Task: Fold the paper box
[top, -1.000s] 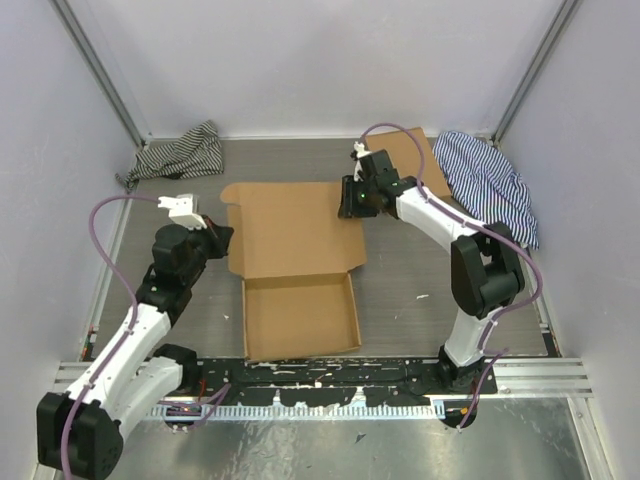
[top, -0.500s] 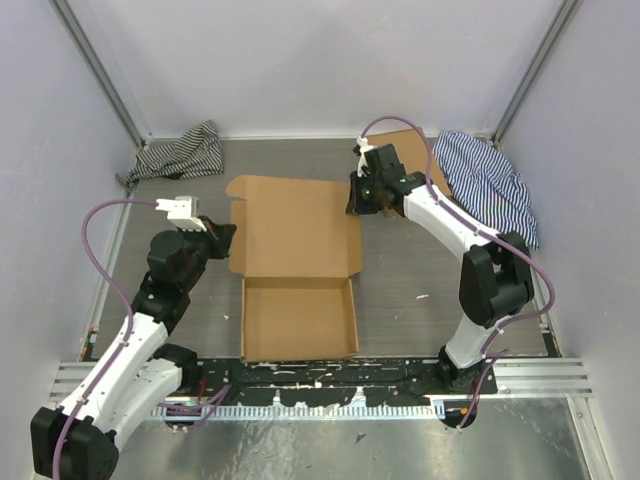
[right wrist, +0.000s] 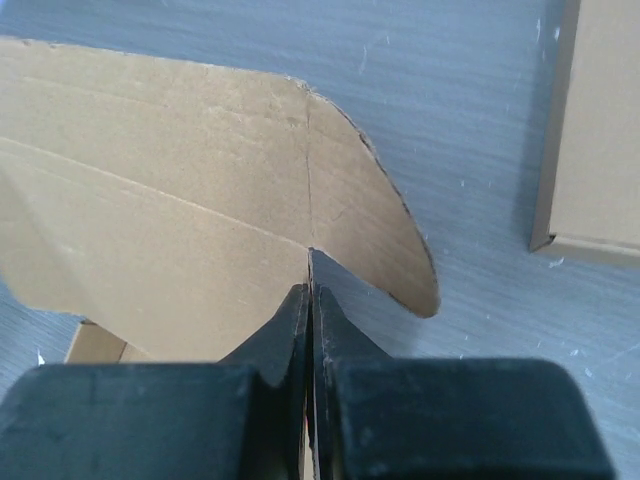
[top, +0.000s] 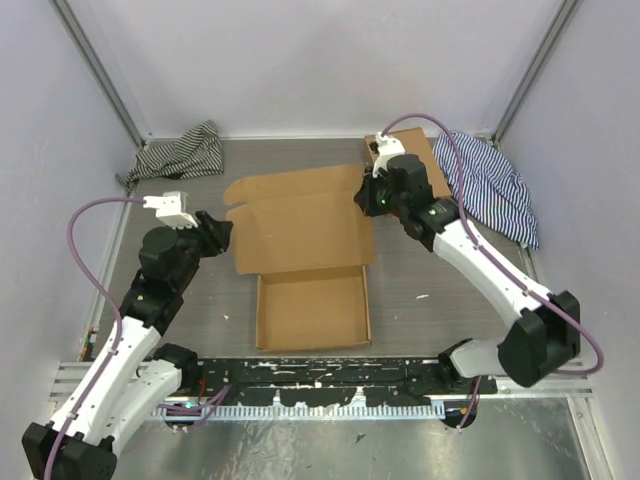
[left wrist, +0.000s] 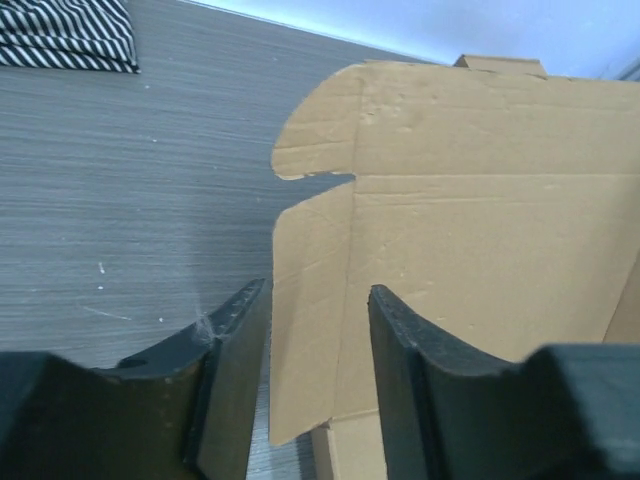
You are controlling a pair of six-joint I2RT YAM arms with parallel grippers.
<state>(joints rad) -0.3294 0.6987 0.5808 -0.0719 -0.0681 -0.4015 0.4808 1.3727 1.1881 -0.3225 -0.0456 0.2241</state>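
On my far left a dark striped cloth [top: 180,152] lies bunched in the back corner of the bench [top: 420,275], out of the way.

The left gripper [left wrist: 315,375] is next. Its jaws stand moderately apart, one to either side of the lid's left side flap [left wrist: 305,290]. They hold nothing, and I cannot tell whether either touches the cardboard.

The paper box [top: 300,250] sits in the middle of the bench between the two arms. Its near half is already a shallow tray [top: 312,310] with low walls standing on all sides. The lid [top: 300,215] hinges off the tray's far wall and lies open away from me, its right side looking a little raised.

The right gripper [right wrist: 308,315] is clamped down narrow on the lid's right edge, at the crease where the rounded right side flap [right wrist: 370,230] begins. I read that as a pinch on the cardboard.

Just right of it is a smaller cardboard box [right wrist: 600,130], and beyond that a blue striped cloth [top: 490,185]. Neither is touched.

I judge the job roughly half done, since the tray is formed. The lid's two side flaps have yet to be turned down. Then the lid has to swing over the tray and its flaps tuck inside the walls.
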